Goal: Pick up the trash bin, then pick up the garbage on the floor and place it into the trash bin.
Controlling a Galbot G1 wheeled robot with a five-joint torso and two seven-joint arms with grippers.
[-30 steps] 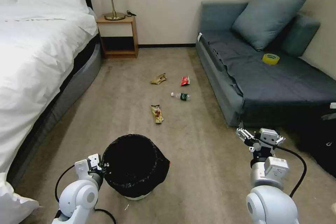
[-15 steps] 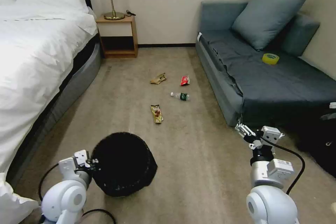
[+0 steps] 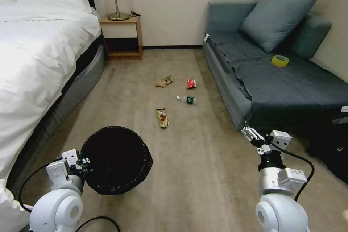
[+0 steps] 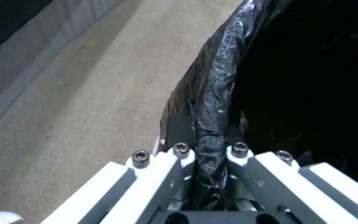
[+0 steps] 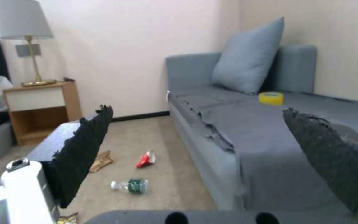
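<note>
Pinching bag-covered rim of trash bin, left gripper fingers clamp crinkly black liner from both sides; I see bin at my 10 o'clock, off floor, mouth tipped toward me. Right gripper at 2 o'clock, fingers spread wide, nothing between, hovering above carpet beside sofa. Garbage at 12 o'clock on floor: crumpled tan paper, red-white wrapper, bottle, snack wrapper. Yellow tape roll on sofa seat.
</note>
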